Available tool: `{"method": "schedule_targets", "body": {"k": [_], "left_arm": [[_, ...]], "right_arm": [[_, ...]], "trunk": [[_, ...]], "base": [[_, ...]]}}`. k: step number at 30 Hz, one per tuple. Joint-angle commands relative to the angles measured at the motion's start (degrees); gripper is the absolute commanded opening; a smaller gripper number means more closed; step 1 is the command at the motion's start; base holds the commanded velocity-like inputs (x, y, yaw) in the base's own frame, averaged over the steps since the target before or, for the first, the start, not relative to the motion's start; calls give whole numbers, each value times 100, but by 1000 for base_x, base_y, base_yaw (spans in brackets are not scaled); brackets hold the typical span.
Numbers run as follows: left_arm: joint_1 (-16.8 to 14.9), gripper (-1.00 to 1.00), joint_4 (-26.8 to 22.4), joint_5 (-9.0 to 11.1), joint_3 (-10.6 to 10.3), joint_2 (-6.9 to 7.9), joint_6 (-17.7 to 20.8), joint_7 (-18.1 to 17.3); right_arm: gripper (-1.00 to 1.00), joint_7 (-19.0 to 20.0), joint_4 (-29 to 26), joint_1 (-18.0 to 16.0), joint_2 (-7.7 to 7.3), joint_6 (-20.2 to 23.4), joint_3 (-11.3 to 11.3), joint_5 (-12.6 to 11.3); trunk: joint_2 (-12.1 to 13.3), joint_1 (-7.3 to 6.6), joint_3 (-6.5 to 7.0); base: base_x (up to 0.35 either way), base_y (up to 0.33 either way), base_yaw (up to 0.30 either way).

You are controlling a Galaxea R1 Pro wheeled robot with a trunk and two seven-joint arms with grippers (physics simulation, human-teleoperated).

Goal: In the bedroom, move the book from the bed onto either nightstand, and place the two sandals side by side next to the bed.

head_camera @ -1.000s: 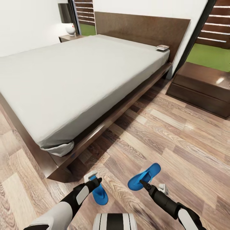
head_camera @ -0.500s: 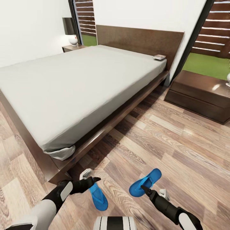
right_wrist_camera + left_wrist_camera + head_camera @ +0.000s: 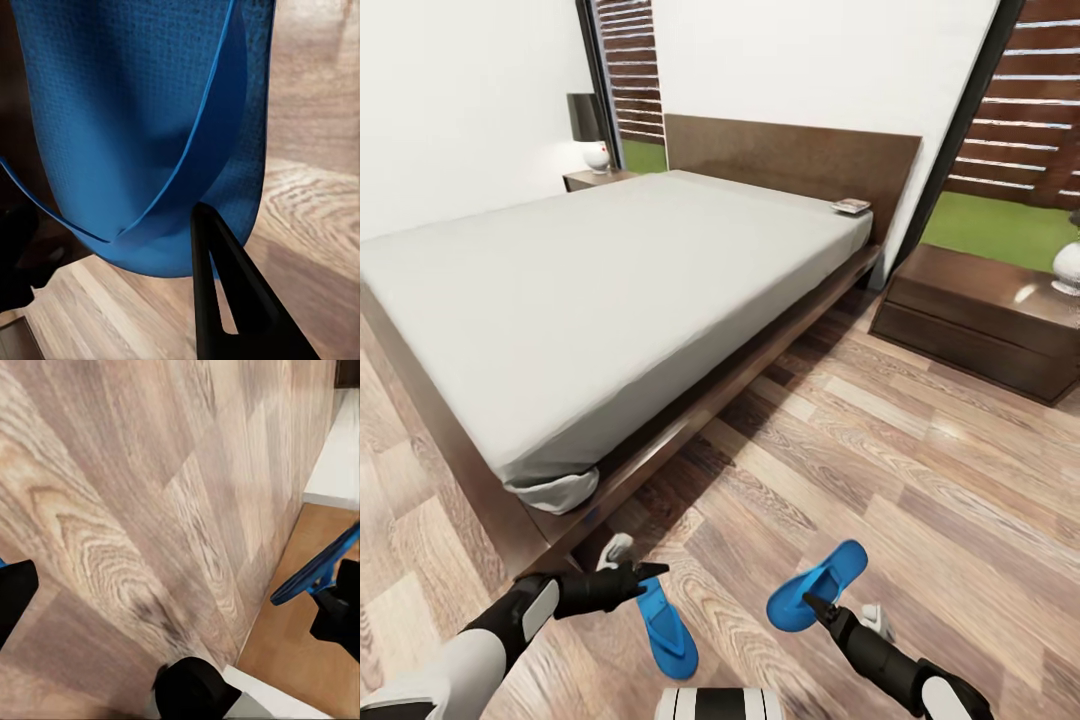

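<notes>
Right jaws (image 3: 822,605) pinching sandal (image 3: 816,586); left jaws (image 3: 645,578) part-hidden over other sandal (image 3: 665,628), grip unclear.

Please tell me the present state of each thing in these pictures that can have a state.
Left gripper: at one sandal, grip unclear.
Right gripper: shut on the other sandal, lifted.
Book: lying flat on the bed, near the headboard.
Nightstand: drawers closed.

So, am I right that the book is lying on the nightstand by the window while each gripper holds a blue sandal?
Not quite: the head view shows the book lying on the bed near the headboard, not on the nightstand. The right gripper holds a blue sandal; the left one's grip is unclear.
</notes>
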Motion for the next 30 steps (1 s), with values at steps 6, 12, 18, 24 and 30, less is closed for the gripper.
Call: {"method": "schedule_targets", "body": {"k": [6, 12, 18, 24, 30], "left_arm": [[-2, 100, 90, -82, 15, 58, 55, -430], [-2, 100, 109, -96, 13, 68, 161, -512], [-2, 100, 150, -103, 12, 70, 231, -525], [-2, 100, 174, -104, 12, 70, 240, -525], [-2, 100, 183, -105, -15, 53, 241, -525]], "right_arm": [[-100, -10, 33, -2, -5, 8, 11, -44], [-100, -6, 38, -2, 2, 2, 17, -44], [-100, -9, 37, -2, 4, -9, 20, -38], [-100, -14, 37, -2, 4, -25, 15, -33], [-100, -21, 38, -2, -1, -33, 13, -34]], "trunk": [[7, -16, 130], [15, -32, 263], [23, -47, 395], [31, -63, 528], [39, -78, 661]], "base": [[0, 0, 0], [0, 0, 0], [0, 0, 0], [0, 0, 0], [0, 0, 0]]}}
